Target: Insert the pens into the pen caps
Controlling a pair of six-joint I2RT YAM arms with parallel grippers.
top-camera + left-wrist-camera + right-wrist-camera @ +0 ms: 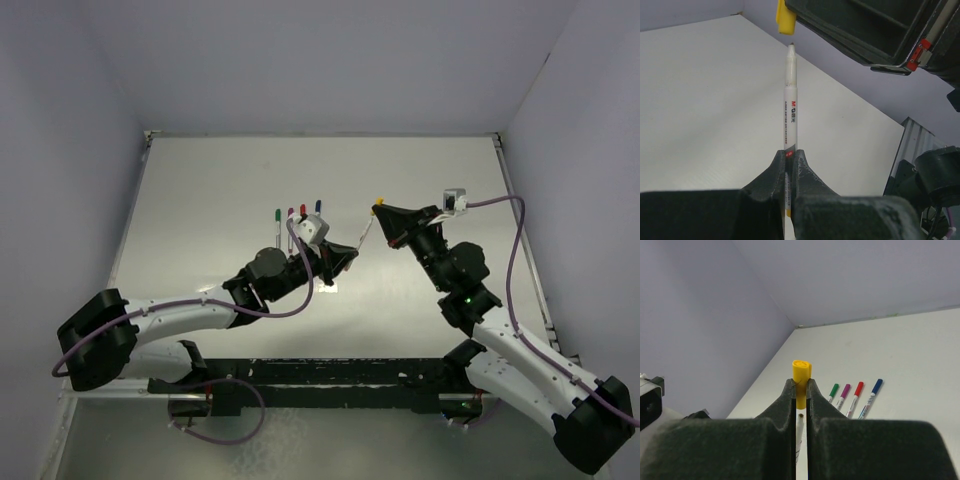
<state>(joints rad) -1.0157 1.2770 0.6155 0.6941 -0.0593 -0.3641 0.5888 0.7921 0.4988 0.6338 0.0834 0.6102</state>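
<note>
**Fifth pen at the cap mouth, four already lying capped**

Top view: at centre frame the left gripper (352,253) is clamped on the last pen (365,232), which slants up and right toward the right gripper (381,212). That gripper pinches the yellow cap (378,203). Pen tip and cap sit very close; contact can't be told from here. Just left of centre on the table (200,200), four capped pens (297,218) lie in a row, with green, magenta, red and blue caps.

Left wrist view: jaws are pressed tight on the pen's lower barrel at bottom centre. The pen runs up the frame. Its bare dark tip sits just under the yellow cap at top centre, roughly in line, with a small gap showing.

Right wrist view: jaws pinch the cap at mid-frame, open end down. The pen tip shows just below it, not yet inside. The capped row lies right of centre.

Judgement: four of five look done. What remains is seating this tip in the cap and putting the pen down.
</note>
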